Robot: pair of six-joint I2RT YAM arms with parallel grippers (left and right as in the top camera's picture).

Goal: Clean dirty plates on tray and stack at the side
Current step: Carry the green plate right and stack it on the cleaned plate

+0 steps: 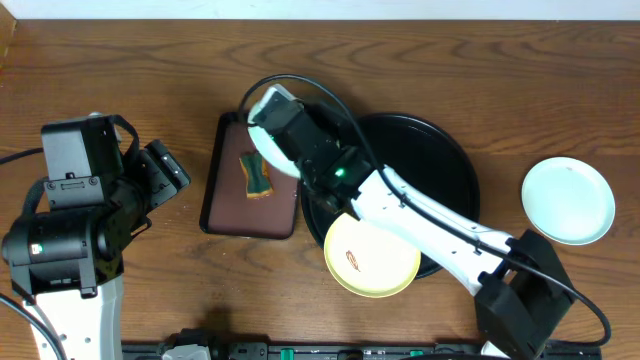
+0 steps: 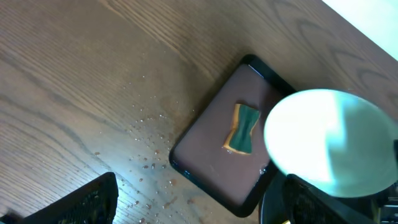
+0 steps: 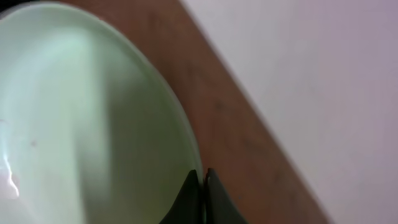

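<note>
left arm (image 1: 75,225): black boxy housings, white lower link, tiny green light, thin black cable at its side. left gripper (image 1: 168,170): black, chunky, its fingers (image 2: 87,199) rough-textured. right arm (image 1: 430,228): glossy white link, black joints, black block base, green light, long looping black cable (image 1: 300,79). right gripper (image 3: 201,183): slim black pointed tips.

**Legible markings: none**

No lettering, label, brand, number or sign can be read in the overhead view or in either wrist view. The reddish-brown squiggle on the yellow plate (image 1: 385,250) is a smear, not writing. All other surfaces are plain or too blurred to read.
</note>
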